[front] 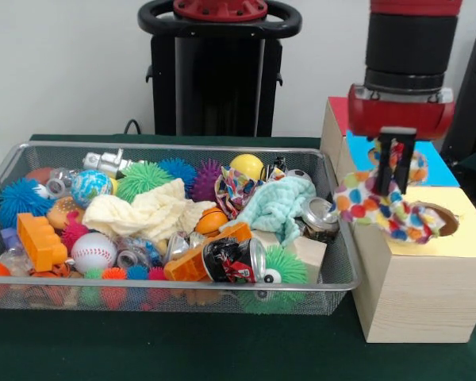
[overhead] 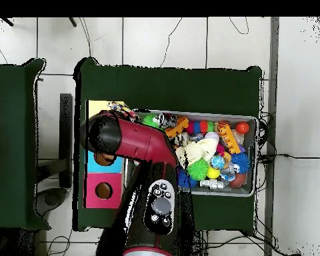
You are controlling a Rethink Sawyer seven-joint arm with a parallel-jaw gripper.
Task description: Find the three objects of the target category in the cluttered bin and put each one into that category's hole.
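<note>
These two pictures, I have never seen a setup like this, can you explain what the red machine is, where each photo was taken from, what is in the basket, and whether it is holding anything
The red and black machine is a robot arm with a gripper at its end. One picture is taken from across the table, facing the robot. The other looks straight down from above.

On the dark green table stands a silver wire mesh bin heaped with toys and scraps: a white baseball, an orange plastic building block, spiky rubber balls in several colours, a cream cloth, a mint green cloth and crushed drink cans.

Beside the bin is a row of wooden boxes with coloured tops, each with a round hole.

The gripper is shut on a polka-dot cloth, which hangs over the yellow-topped box, by its hole.
</note>
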